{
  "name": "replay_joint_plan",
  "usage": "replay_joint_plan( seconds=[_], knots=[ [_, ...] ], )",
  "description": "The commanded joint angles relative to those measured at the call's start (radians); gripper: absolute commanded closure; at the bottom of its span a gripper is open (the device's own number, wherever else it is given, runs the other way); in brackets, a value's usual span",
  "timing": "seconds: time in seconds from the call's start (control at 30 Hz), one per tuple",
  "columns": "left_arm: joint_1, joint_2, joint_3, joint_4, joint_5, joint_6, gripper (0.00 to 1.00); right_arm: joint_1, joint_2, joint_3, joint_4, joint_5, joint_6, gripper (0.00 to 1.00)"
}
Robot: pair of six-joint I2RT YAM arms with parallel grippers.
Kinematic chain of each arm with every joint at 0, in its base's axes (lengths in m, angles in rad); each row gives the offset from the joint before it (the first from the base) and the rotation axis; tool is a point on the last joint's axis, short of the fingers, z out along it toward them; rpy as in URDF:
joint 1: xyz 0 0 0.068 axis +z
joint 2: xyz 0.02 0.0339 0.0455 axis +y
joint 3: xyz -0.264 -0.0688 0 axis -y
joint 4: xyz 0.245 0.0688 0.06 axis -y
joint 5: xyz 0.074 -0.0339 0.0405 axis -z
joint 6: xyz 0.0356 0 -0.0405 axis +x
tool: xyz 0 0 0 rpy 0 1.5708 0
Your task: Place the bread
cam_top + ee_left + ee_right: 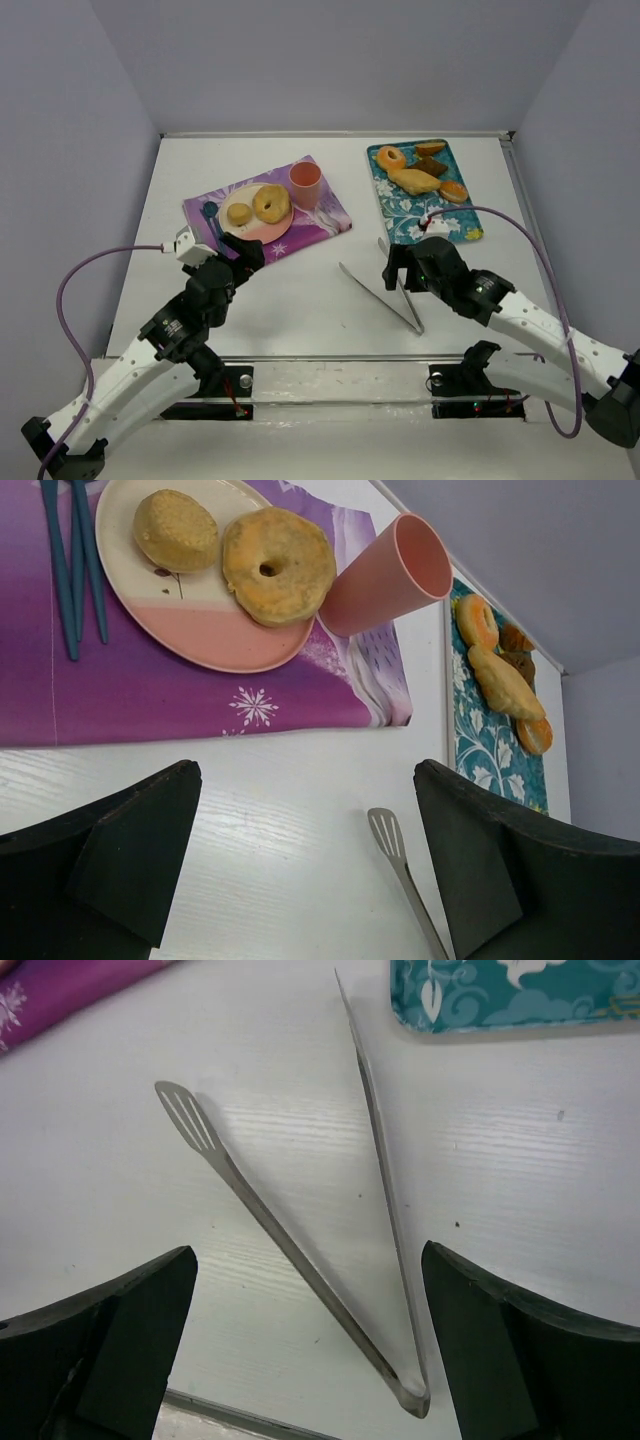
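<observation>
Your right gripper (405,272) hovered low over the tongs (375,293), wrist pitched down, jaws released wide either side of the hinge end. Likely lined up to grab them. The tongs lay spread flat on the worktop (300,310), just near of the tray (455,225). Bread (415,180) sat on that tray, far right; two pieces were already on the plate (262,232), far left. Your left gripper (245,252) hung near the plate, jaws released, empty.
</observation>
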Motion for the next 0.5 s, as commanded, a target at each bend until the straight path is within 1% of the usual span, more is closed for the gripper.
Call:
replay_joint_plan(
  seconds=[0.0,0.03,0.23,0.37,0.47],
  knots=[
    [0.002,-0.007,0.022,-0.014,-0.052,-0.008,0.01,0.0,-0.085,0.067,0.004,0.124,-0.004,0.0],
    [0.002,-0.007,0.028,-0.028,-0.058,-0.008,0.01,0.0,-0.11,0.074,0.004,0.157,-0.002,0.0],
    [0.002,-0.034,0.03,-0.063,-0.09,-0.023,0.01,0.0,-0.197,0.058,0.016,0.234,0.009,0.0],
    [0.002,-0.047,0.027,-0.068,-0.112,-0.025,0.01,0.0,-0.277,0.017,0.036,0.251,-0.001,0.0],
    [0.0,-0.045,0.03,-0.071,-0.124,-0.026,0.01,0.0,-0.303,0.0,0.043,0.266,-0.004,0.0]
  ],
)
